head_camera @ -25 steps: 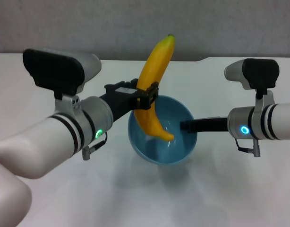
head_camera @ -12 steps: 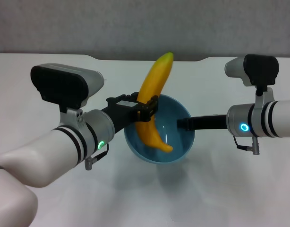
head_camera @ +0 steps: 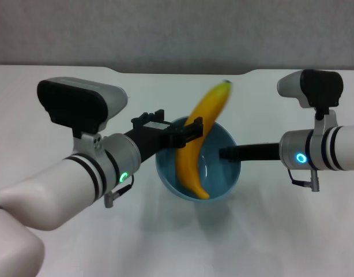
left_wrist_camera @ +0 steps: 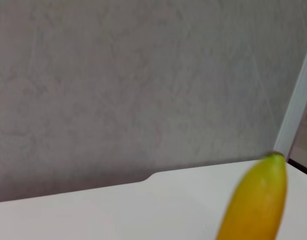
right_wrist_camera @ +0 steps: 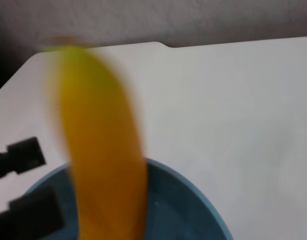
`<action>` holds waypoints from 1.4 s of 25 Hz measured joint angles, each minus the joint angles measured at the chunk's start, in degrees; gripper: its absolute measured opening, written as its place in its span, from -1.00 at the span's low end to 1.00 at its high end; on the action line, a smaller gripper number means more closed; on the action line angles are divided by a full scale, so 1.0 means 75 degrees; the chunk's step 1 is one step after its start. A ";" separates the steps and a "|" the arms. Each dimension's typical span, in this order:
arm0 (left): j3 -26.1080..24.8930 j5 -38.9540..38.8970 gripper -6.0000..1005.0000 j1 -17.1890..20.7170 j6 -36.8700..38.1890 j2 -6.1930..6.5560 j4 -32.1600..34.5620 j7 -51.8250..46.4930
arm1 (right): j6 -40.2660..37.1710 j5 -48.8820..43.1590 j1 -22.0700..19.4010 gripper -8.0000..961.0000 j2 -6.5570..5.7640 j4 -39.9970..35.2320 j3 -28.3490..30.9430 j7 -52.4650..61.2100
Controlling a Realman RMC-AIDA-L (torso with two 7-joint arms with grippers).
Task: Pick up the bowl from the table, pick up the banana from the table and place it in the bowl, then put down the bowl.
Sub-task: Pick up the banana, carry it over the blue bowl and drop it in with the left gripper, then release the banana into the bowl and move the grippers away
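Note:
The light-blue bowl hangs above the white table. My right gripper is shut on its right rim. The yellow banana stands in the bowl with its lower end on the bowl's floor. It leans right, with its green tip up. My left gripper is at the bowl's left rim beside the banana, jaws spread and off it. The right wrist view shows the blurred banana, the bowl and the left gripper's parted fingers. The left wrist view shows only the banana's tip.
The table's far edge has a shallow notch before a grey wall. Both forearms reach in from the sides at bowl height.
The left gripper has let go of the banana. The banana has tipped to the right and slid lower into the bowl. The bowl has barely moved.

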 joint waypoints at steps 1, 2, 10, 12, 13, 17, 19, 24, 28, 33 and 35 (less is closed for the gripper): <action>-0.0037 0.0013 0.69 0.0057 -0.0002 0.0001 -0.0057 0.0002 | 0.0001 -0.0011 -0.0012 -0.85 -0.0007 -0.0015 0.0003 0.0001; -0.0160 0.0031 0.70 0.0196 -0.0016 0.0015 -0.0191 0.0003 | 0.0002 -0.0022 -0.0019 -0.85 -0.0011 -0.0018 0.0006 0.0003; -0.0859 0.0823 0.82 0.0829 -0.0124 0.0013 -0.0544 0.0004 | 0.0172 -0.0174 -0.0126 -0.84 -0.0053 -0.0064 0.0316 0.0031; -0.1066 0.1063 0.82 0.0926 -0.0203 -0.0005 -0.0506 0.0003 | 0.0375 -0.0437 -0.0118 -0.84 -0.0056 -0.0073 0.0586 0.0093; -0.1167 0.1163 0.82 0.0975 -0.0330 -0.0010 -0.0414 0.0003 | 0.0515 -0.0637 -0.0085 -0.84 -0.0063 -0.0082 0.0747 0.0171; -0.1414 0.1388 0.81 0.1099 -0.1168 -0.0012 0.0162 0.0002 | 0.1201 -0.1569 0.0074 -0.84 -0.0101 -0.0105 0.1459 0.0480; -0.1481 0.1407 0.81 0.1113 -0.1500 -0.0011 0.0432 0.0001 | 0.1613 -0.2019 0.0156 -0.83 -0.0126 -0.0107 0.1866 0.0559; -0.1728 0.1414 0.81 0.1108 -0.2503 -0.0007 0.1361 0.0003 | 0.2120 -0.3159 0.0460 -0.83 -0.0208 -0.0125 0.2336 0.0978; -0.1842 0.1411 0.81 0.1029 -0.2913 -0.0008 0.1895 0.0003 | 0.2063 -0.3617 0.0739 -0.82 -0.0219 -0.0300 0.2580 0.1052; -0.2011 0.1366 0.81 0.0823 -0.3248 -0.0007 0.2571 -0.0018 | 0.1703 -0.3710 0.1170 -0.82 -0.0102 -0.0694 0.2564 0.0934; -0.2092 0.1353 0.81 0.0725 -0.3384 -0.0008 0.2787 -0.0044 | 0.1579 -0.3721 0.1285 -0.82 -0.0082 -0.0850 0.2516 0.0905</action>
